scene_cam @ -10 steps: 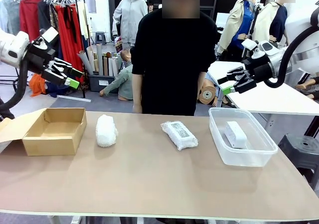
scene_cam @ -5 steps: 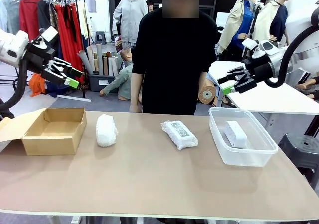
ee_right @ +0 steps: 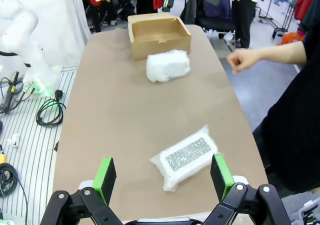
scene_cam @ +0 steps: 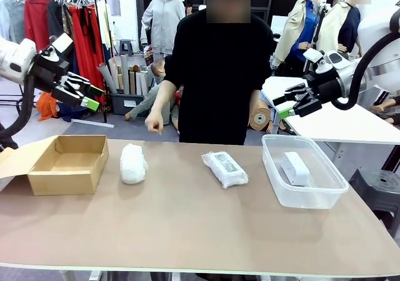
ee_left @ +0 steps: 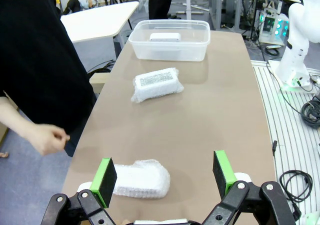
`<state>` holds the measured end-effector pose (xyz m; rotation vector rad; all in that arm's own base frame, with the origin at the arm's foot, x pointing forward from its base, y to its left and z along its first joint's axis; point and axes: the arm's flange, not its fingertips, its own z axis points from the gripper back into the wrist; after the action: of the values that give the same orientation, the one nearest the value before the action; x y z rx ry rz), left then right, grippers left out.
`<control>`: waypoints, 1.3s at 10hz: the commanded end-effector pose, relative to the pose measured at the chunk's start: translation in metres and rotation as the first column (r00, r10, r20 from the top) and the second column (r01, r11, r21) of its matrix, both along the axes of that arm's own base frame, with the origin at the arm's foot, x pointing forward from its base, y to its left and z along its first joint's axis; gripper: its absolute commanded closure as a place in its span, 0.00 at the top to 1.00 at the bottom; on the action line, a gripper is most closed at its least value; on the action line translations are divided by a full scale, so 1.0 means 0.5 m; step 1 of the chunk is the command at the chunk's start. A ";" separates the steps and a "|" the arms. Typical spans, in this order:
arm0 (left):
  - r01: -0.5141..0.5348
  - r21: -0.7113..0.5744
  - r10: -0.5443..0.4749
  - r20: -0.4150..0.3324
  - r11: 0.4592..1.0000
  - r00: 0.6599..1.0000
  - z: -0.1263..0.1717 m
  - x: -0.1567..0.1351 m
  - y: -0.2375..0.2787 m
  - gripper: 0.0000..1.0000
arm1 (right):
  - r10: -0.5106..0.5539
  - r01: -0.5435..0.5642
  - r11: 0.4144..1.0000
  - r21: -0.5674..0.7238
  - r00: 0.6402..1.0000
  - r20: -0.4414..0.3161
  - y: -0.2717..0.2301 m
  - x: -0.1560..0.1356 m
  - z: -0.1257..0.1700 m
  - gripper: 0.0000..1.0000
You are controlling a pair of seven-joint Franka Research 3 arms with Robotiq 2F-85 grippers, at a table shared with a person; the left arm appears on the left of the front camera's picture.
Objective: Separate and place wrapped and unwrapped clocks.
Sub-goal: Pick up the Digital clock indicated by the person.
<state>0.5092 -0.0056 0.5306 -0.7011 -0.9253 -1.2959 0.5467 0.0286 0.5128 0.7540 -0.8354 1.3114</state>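
A bare white clock (scene_cam: 294,168) lies inside the clear plastic tub (scene_cam: 328,193) at the table's right; the left wrist view has the clock (ee_left: 164,36) at its far end. A bubble-wrapped white bundle (scene_cam: 133,163) rests left of centre, and it (ee_left: 141,179) lies just ahead of my left gripper's fingers. A clear-plastic bundle with a label (scene_cam: 224,168) lies mid-table, ahead of my right gripper. My left gripper (scene_cam: 84,95) hangs open high above the cardboard box. My right gripper (scene_cam: 287,103) is open above the tub. The person's hand (scene_cam: 153,125) hovers over the far edge.
An open cardboard box (scene_cam: 65,164) with nothing inside sits at the table's left end. A person in black stands at the far side. Bare tabletop (scene_cam: 200,225) stretches across the near half.
The person has raised a forearm, bringing a hand out over the far edge near the bubble-wrapped bundle. Both arms and all the objects stayed put.
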 end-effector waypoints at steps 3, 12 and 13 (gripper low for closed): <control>0.004 -0.001 -0.004 0.004 1.000 1.000 0.003 -0.002 -0.002 1.00 | 0.000 0.000 1.000 -0.001 1.000 0.002 -0.001 -0.001 0.002 1.00; 0.004 -0.001 -0.004 0.004 1.000 1.000 0.003 -0.002 -0.002 1.00 | 0.000 0.000 1.000 -0.001 1.000 0.002 -0.001 -0.001 0.002 1.00; 0.004 -0.001 -0.004 0.004 1.000 1.000 0.003 -0.002 -0.002 1.00 | 0.000 0.000 1.000 -0.001 1.000 0.002 -0.001 -0.001 0.002 1.00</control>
<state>0.5092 -0.0055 0.5306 -0.7010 -0.9253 -1.2960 0.5467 0.0286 0.5128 0.7540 -0.8354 1.3113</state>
